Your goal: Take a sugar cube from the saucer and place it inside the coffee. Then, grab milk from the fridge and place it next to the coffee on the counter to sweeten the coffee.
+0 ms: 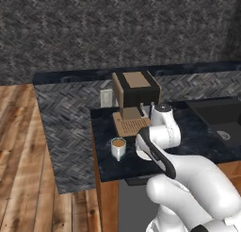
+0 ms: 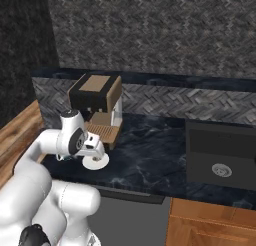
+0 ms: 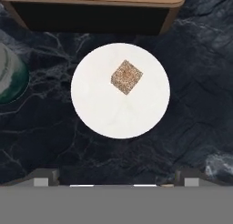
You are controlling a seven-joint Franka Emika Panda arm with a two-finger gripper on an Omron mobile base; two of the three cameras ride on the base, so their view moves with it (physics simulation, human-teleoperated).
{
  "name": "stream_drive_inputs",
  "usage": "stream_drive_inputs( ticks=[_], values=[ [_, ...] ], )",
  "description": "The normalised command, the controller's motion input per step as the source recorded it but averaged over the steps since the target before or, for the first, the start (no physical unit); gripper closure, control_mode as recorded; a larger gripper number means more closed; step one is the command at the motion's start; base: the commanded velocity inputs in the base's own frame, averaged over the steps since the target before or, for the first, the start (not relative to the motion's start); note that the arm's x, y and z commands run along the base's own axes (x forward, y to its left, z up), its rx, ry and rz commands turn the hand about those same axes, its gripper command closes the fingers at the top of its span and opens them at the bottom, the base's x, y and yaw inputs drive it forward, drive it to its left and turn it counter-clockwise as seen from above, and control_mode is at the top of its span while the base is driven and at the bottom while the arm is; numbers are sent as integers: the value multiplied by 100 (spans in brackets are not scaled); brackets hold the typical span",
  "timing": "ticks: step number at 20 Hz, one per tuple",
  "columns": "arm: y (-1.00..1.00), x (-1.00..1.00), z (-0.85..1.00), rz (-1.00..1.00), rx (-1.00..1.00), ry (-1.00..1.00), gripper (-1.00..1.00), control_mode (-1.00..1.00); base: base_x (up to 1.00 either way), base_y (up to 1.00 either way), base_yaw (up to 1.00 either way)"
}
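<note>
A tiny speckled light-brown sugar cube [image 3: 126,77] lies loose on a flat, round, smooth white saucer [image 3: 109,114], slightly off its centre. The saucer sits on the dark black-blue marbled tabletop [image 3: 191,109], near its front edge. A small white mug of light-brown coffee [image 1: 118,148] stands beside it towards the tabletop's left edge, apart from the saucer. A boxy brown-and-black coffee machine [image 1: 135,101] stands behind. The tool [image 3: 116,180] hangs above the saucer, spread wide, holding nothing. Grey herringbone tiles [image 2: 160,35] clad the wall; wooden planks [image 1: 23,169] cover the floor.
</note>
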Motion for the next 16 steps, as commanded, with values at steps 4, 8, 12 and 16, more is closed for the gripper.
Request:
stream_drive_inputs(
  ticks=[4, 8, 12, 16],
  values=[
    [0, 14, -23, 0, 2, 0, -100, -100, 0, 0, 0],
    [0, 23, -15, 0, 3, 0, -100, -100, 0, 0, 0],
    [0, 31, -7, 0, 2, 0, -100, -100, 0, 0, 0],
    [0, 33, -8, 0, 2, 0, -100, -100, 0, 0, 0]
  ],
)
